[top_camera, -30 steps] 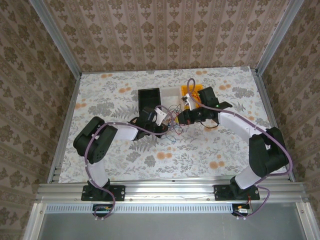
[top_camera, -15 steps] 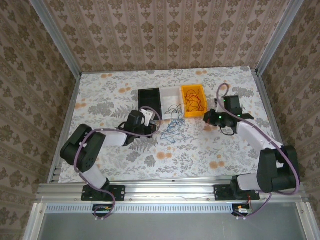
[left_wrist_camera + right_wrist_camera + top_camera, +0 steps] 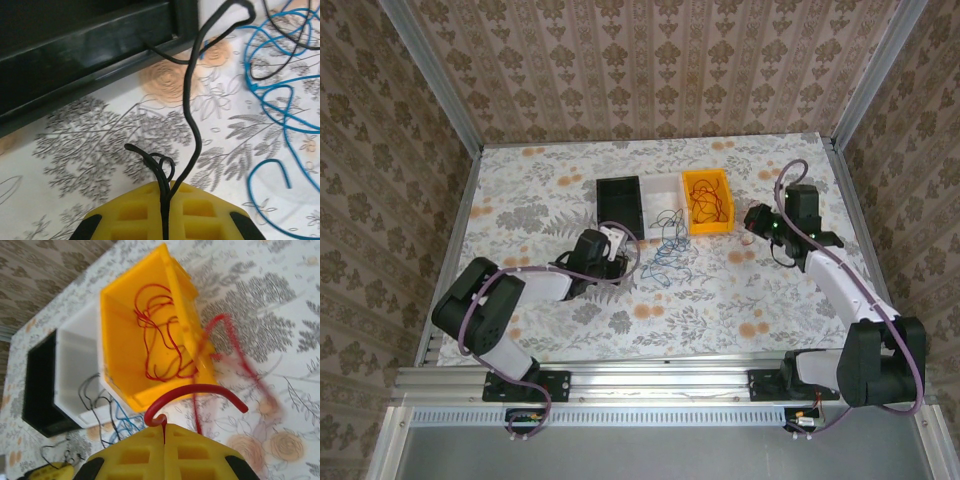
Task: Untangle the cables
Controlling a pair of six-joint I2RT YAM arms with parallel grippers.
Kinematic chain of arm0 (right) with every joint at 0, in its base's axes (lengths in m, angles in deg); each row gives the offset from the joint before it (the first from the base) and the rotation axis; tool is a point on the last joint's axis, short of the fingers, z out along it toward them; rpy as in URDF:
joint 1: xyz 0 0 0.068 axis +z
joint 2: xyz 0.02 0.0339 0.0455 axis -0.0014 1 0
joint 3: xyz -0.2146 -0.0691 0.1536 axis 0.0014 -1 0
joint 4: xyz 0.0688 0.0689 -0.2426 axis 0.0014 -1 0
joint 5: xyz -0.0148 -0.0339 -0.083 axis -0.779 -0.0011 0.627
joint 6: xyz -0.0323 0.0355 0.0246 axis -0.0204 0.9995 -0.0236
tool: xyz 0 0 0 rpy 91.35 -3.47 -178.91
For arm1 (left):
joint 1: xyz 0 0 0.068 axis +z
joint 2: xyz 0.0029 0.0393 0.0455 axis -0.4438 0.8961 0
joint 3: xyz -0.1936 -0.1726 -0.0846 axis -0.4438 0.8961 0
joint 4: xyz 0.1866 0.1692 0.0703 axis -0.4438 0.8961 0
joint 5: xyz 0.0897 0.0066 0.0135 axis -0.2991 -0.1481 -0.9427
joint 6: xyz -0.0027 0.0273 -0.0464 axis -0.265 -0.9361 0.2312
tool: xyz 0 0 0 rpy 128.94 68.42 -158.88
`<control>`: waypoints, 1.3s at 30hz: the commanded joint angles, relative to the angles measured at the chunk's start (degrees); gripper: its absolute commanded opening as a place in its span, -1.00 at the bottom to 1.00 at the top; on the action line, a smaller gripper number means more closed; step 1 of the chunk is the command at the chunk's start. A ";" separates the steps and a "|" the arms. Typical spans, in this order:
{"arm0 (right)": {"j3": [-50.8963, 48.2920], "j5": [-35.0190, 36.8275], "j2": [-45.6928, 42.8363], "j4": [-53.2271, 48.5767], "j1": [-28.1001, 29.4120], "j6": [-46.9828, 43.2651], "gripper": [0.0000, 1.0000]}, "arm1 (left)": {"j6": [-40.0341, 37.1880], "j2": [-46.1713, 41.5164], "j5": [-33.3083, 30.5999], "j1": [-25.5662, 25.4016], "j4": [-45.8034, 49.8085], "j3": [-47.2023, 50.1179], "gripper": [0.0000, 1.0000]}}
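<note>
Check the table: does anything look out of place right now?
Yes. A blue and dark tangle sprawls on the table in front of the white bin. The red cable pinched in the right fingers trails outside the orange bin.

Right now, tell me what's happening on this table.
An untangling job is under way. The left hand is shut on a black cable that trails across the table near the black bin, with loose blue cable lying beside it. The right hand is shut on a red cable leading toward the yellow bin, which has red loops inside. A white bin sits between the two bins.
</note>
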 commanded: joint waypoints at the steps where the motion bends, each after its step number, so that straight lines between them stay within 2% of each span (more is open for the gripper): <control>1: 6.23 -2.61 1.73 3.78 0.41 0.00 -0.91 | -1.85 1.26 0.86 -0.90 0.62 -2.43 -1.00; 14: 30.47 -4.63 31.06 2.12 6.31 -3.67 -0.88 | -1.12 2.41 0.00 -2.14 -0.76 -3.07 -1.00; 24: 40.87 3.76 46.83 -6.85 11.67 -7.00 -0.87 | -0.93 2.07 -0.76 -2.22 -0.82 -2.40 -1.00; 29: 41.16 7.59 48.94 -9.19 12.29 -7.37 -0.87 | -0.95 1.77 -0.77 -2.22 -0.49 -2.43 -1.00; 36: 38.30 9.19 45.92 -10.75 12.28 -8.36 -0.86 | -1.10 2.26 -0.68 -2.39 -0.47 -2.91 -1.00; 39: 37.09 9.57 43.86 -10.26 12.26 -8.75 -0.74 | -1.10 2.47 -0.84 -2.47 -0.57 -3.22 -1.00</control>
